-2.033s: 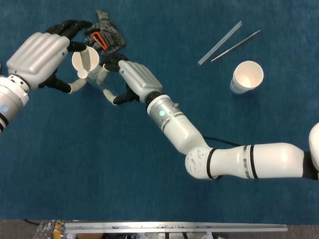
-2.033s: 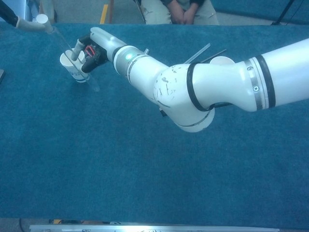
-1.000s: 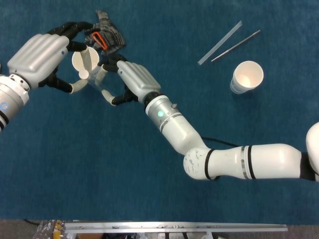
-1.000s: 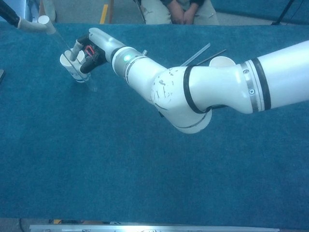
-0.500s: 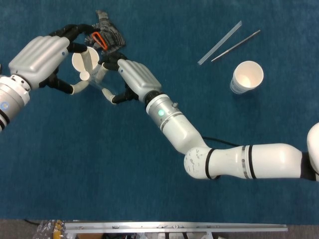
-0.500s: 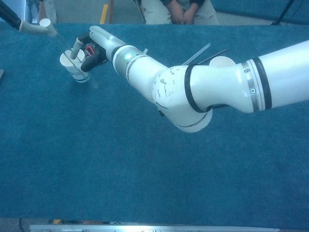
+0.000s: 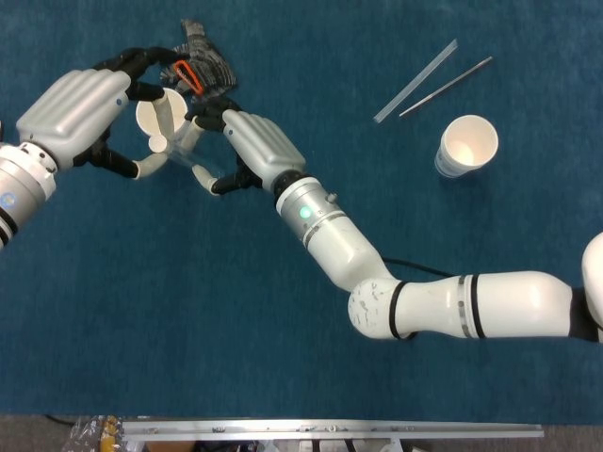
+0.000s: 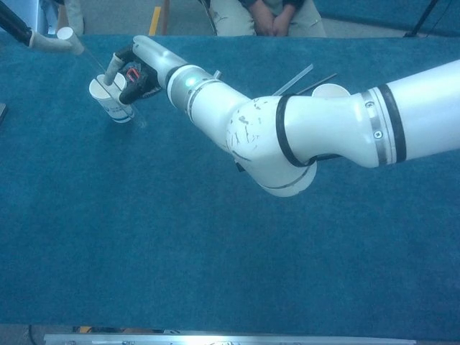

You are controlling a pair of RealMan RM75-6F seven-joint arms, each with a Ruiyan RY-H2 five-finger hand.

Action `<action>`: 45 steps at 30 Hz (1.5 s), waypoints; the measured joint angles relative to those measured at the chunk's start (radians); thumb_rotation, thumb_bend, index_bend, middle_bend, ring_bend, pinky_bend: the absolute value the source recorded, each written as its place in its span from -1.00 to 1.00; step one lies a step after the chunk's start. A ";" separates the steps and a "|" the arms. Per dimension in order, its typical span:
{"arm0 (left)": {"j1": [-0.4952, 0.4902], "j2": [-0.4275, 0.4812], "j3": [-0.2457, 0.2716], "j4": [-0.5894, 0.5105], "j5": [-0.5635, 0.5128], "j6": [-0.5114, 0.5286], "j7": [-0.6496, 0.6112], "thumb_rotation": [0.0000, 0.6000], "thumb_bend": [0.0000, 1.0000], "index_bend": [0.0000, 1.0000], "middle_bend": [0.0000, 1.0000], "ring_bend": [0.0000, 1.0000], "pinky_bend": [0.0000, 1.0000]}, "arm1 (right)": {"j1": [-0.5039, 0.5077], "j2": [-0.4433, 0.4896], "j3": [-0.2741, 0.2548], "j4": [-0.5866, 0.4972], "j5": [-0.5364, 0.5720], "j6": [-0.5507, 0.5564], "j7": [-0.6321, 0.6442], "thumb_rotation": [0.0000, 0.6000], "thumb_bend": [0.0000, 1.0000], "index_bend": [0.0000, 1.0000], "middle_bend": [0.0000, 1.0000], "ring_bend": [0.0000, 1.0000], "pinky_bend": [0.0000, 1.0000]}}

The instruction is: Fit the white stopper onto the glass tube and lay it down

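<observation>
Both hands at work over a paper cup [image 7: 160,115]. Left hand [image 7: 75,111] held in the air above and to the left of the cup, a white stopper [image 8: 65,33] perched at its fingertips in the chest view, with a thin glass tube [image 8: 100,70] slanting from under the stopper down toward the cup. Pinching the stopper end, by the look of it. Right hand [image 7: 247,146] just beside the cup on the opposite side, fingers [image 7: 201,179] bent toward the tube's lower stretch; whether gripping the tube or merely steadying it, cannot tell, since the glass nearly vanishes against the blue.

Judged from this: stopper apparently seated on the tube's upper end or very close to it, fit not confirmable. Laying down not yet done, the tube being tilted and off the surface.

Beyond the left hand's fingertips, a dark glove-like object with an orange clip [image 7: 193,68]. Well away past the right arm's elbow, a second paper cup [image 7: 466,144], upright, plus a clear strip [image 7: 415,81] and a thin dark rod [image 7: 446,86] lying side by side.

Surface [image 7: 188,320] covered in deep blue carpet-like cloth. A seated person [image 8: 262,16] at its far edge in the chest view.
</observation>
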 measured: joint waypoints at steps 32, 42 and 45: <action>0.110 -0.040 0.071 0.127 0.162 0.172 0.073 1.00 -0.36 -0.56 -1.00 -1.00 -1.00 | -0.063 0.238 -0.107 -0.238 0.112 0.028 -0.148 1.00 -0.26 0.31 -0.52 -0.85 -0.64; 0.153 -0.076 0.092 0.172 0.197 0.250 0.059 0.99 -0.35 -0.56 -1.00 -1.00 -1.00 | -0.059 0.360 -0.172 -0.330 0.207 0.028 -0.232 1.00 -0.26 0.32 -0.52 -0.85 -0.64; 0.166 -0.086 0.097 0.183 0.209 0.272 0.046 1.00 -0.35 -0.56 -1.00 -1.00 -1.00 | -0.044 0.382 -0.189 -0.344 0.241 0.030 -0.260 1.00 -0.26 0.34 -0.52 -0.85 -0.64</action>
